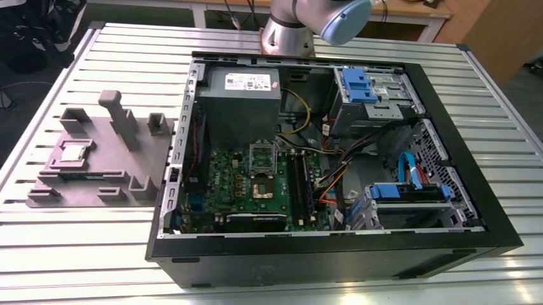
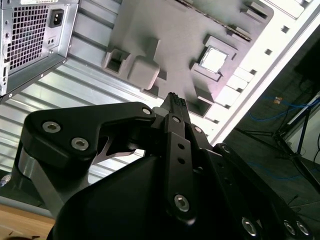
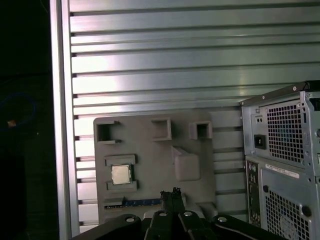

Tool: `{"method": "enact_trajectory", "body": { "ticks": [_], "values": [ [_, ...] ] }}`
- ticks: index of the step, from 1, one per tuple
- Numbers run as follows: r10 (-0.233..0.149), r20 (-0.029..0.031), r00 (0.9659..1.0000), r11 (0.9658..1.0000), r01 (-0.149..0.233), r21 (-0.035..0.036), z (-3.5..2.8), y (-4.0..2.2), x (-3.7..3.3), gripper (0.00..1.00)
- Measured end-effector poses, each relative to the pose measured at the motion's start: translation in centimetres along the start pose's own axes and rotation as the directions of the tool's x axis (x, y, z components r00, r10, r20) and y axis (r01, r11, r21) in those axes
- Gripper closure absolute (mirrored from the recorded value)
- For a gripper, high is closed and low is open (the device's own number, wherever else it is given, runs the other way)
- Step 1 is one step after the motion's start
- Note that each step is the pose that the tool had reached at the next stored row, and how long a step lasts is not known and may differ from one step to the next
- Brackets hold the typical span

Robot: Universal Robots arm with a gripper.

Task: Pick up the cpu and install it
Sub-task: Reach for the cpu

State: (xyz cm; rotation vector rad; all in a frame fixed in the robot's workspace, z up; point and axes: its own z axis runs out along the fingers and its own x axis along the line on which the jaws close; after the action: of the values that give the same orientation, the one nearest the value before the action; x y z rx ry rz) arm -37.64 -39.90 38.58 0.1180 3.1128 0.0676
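Observation:
The cpu (image 1: 75, 152) is a small silvery square lying flat in a recess of the grey holder block (image 1: 119, 165), on the table at the exterior view's left. Both wrist views look down on it from well above: the cpu (image 3: 120, 174) (image 2: 216, 58) sits in its pocket, untouched. My gripper (image 3: 169, 192) (image 2: 174, 98) hangs high over the block, a little to one side of the chip, its black fingers shut together with nothing between them. The green motherboard (image 1: 222, 175) lies inside the open computer case (image 1: 475, 190), with the socket (image 1: 261, 173) near its middle.
The case holds a grey power supply box (image 1: 244, 89), blue drive brackets (image 1: 360, 86), and orange and blue cables (image 1: 335, 181). The holder block has raised posts (image 1: 114, 108) and a circuit strip (image 3: 132, 203). The slatted metal table (image 3: 150, 60) ends at an edge (image 3: 60, 125).

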Motion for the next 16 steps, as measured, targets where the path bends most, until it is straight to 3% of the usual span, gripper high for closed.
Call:
{"method": "enact_trajectory", "body": {
  "ticks": [16],
  "values": [
    [0.000, 0.0000, 1.0000, 1.0000, 0.000, -0.0001, 0.05, -0.07, 0.92, 0.90]
  ]
}}
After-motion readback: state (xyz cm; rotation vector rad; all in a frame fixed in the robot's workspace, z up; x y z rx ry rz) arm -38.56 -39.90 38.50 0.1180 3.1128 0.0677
